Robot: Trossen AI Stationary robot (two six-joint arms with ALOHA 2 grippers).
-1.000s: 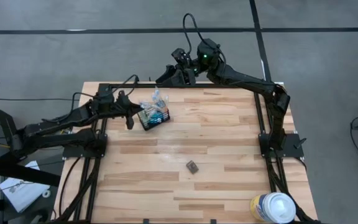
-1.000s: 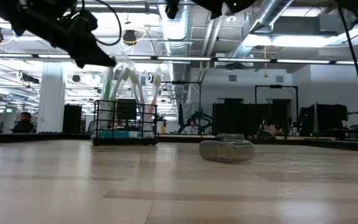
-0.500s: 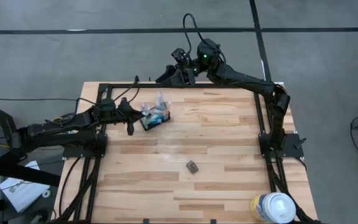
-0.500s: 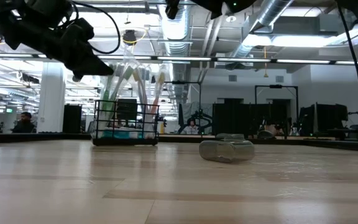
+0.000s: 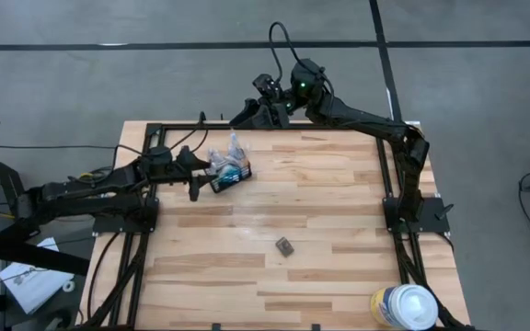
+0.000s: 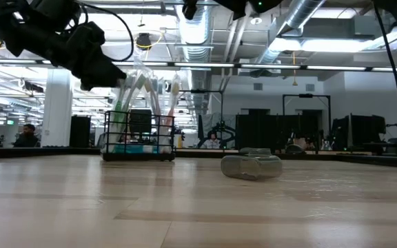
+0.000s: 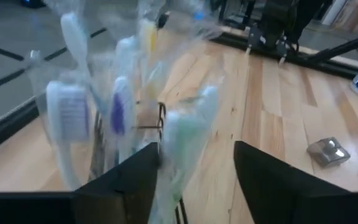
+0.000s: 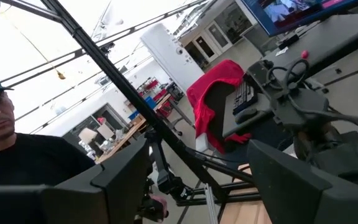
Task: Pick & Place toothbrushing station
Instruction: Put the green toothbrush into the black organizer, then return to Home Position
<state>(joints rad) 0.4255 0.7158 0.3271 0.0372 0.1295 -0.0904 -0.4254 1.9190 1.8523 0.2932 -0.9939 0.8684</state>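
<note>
The black wire-mesh caddy (image 5: 233,177) of the toothbrushing station stands on its base on the table, left of centre at the far side. Wrapped toothbrushes (image 6: 147,86) stick up out of it, and toothpaste tubes (image 6: 133,147) lie in its bottom. My left gripper (image 5: 202,168) is open at the caddy's left side, level with the brush tops (image 7: 73,112). A green-and-white brush (image 7: 188,130) stands between its fingers. My right gripper (image 5: 245,112) waits open above the table's far edge. My left gripper has the green-and-white toothbrush's wrapped handle (image 7: 178,155) between its open fingers, close to one finger (image 7: 138,174). I cannot tell whether that finger touches it. The fingers come level from the table's left side, and the brush stands in the caddy.
A small dark grey block (image 5: 284,245) lies near the table's middle. A large white canister (image 5: 403,308) stands at the near right corner. Black frame rails (image 5: 389,175) run along the table's edges. A person shows in the right wrist view (image 8: 17,155).
My left gripper has come down a little beside the caddy. The wrapped toothbrushes stand in the caddy much as before. The caddy has stayed where it was.
</note>
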